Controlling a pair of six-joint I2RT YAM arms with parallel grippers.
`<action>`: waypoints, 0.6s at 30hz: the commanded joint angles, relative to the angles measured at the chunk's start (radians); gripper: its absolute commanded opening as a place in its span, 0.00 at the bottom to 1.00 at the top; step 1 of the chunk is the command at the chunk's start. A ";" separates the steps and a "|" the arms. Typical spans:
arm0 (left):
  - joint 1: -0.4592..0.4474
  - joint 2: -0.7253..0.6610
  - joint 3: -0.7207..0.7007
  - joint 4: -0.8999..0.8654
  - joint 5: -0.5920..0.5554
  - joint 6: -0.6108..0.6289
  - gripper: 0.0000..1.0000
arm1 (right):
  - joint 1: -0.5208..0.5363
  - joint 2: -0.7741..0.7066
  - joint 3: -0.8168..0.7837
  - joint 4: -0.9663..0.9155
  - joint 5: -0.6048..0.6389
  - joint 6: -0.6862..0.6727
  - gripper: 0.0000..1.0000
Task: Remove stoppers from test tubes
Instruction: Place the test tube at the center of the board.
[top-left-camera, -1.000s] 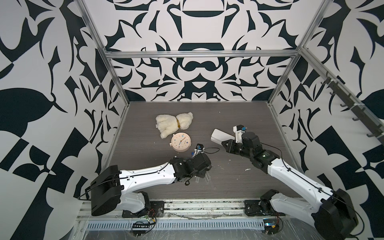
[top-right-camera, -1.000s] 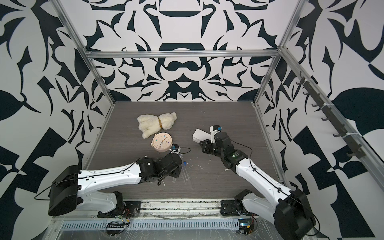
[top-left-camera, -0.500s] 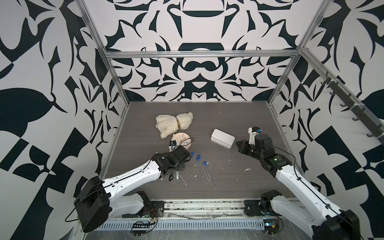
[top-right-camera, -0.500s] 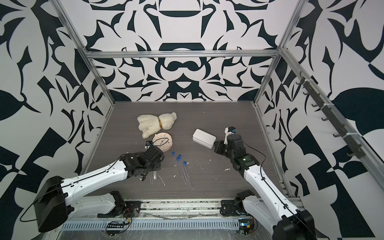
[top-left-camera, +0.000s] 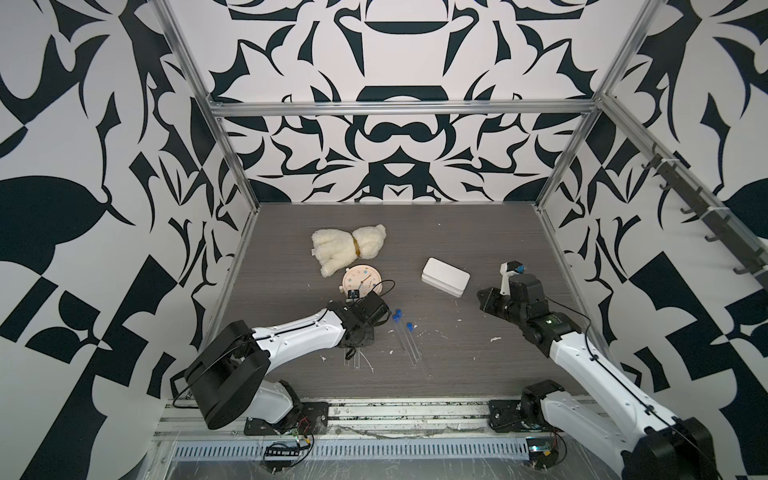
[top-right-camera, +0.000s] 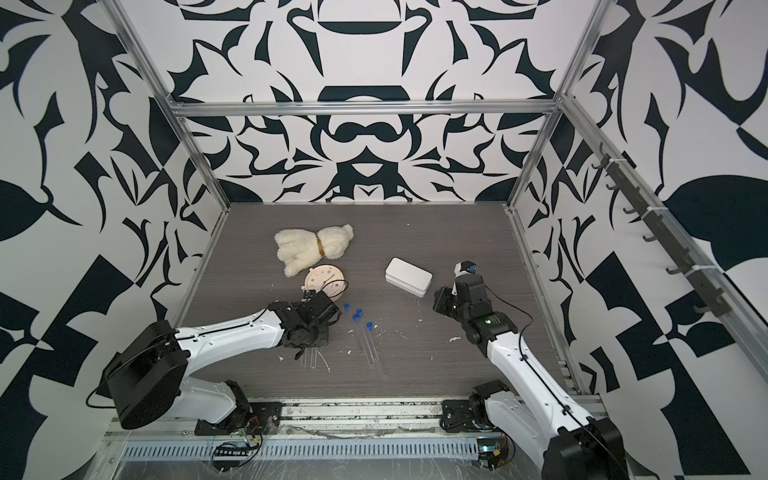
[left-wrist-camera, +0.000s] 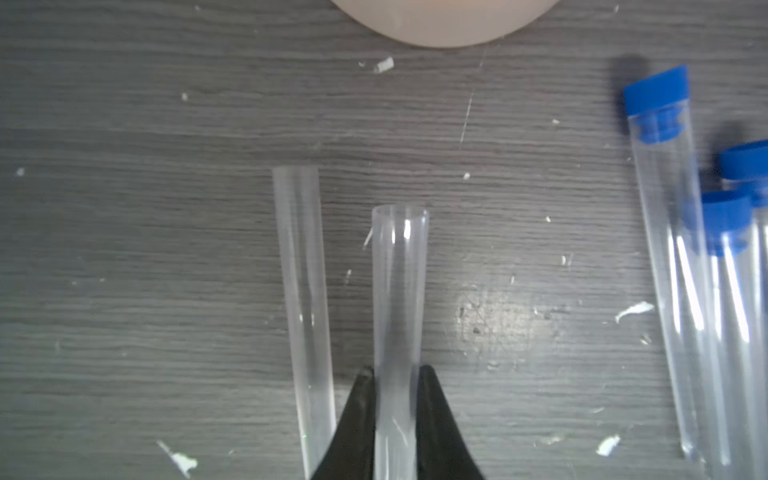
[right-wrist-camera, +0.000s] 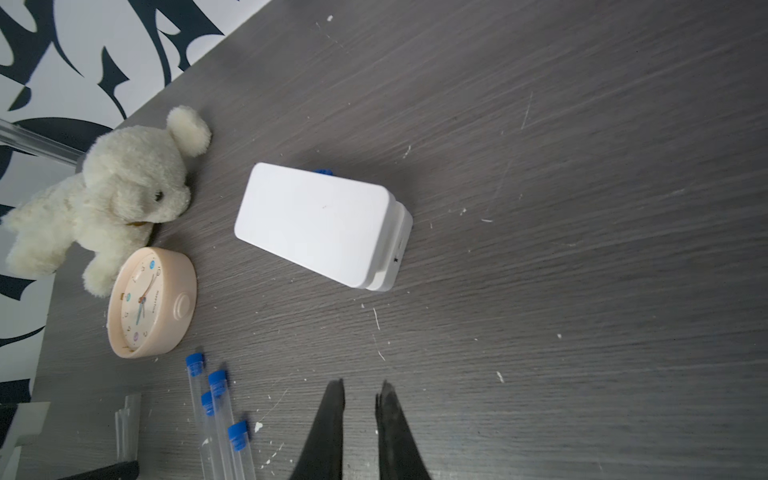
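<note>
In the left gripper (left-wrist-camera: 395, 372), clamped shut: an uncapped test tube (left-wrist-camera: 399, 286), low over the worktop (top-left-camera: 457, 374) near its front edge, left of the middle. Gripped well down its length, open mouth toward the clock (left-wrist-camera: 444, 20). Probably on the way to being laid down, being bare of any stopper.

Just beside it, flat on the wood and roughly parallel: a second bare tube (left-wrist-camera: 303, 291). Looks like a sorting spot for finished ones, kept apart from the rest.

Nearer the middle of the front edge: four capped tubes (right-wrist-camera: 216, 415) in a loose bundle, touching or overlapping. Blue stoppers (right-wrist-camera: 217, 378) all turned toward the clock and the back edge. Handy that way, with caps exposed at one end and bodies free for a steadying grip.

On the right gripper (right-wrist-camera: 361, 386): jaws drawn almost together, a slim gap, nothing between. Raised near the right edge, aimed across at the white box (right-wrist-camera: 316, 220).

Peeking from behind that box: one loose stopper (right-wrist-camera: 322, 171), seemingly the drop spot for pulled caps. No sight of a second pulled one.

Toward the back-left corner, just beside the clock: a plush dog (right-wrist-camera: 124, 187), uninvolved.

Two of six done, by the look of it.
</note>
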 joint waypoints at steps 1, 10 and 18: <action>0.005 0.028 0.020 0.005 0.020 -0.004 0.13 | -0.006 0.017 -0.019 0.060 0.020 0.001 0.00; 0.013 0.069 0.023 0.008 0.038 -0.009 0.18 | -0.010 0.079 -0.060 0.108 0.058 -0.004 0.00; 0.014 0.081 0.036 0.003 0.046 -0.007 0.25 | -0.010 0.152 -0.091 0.168 0.092 0.001 0.00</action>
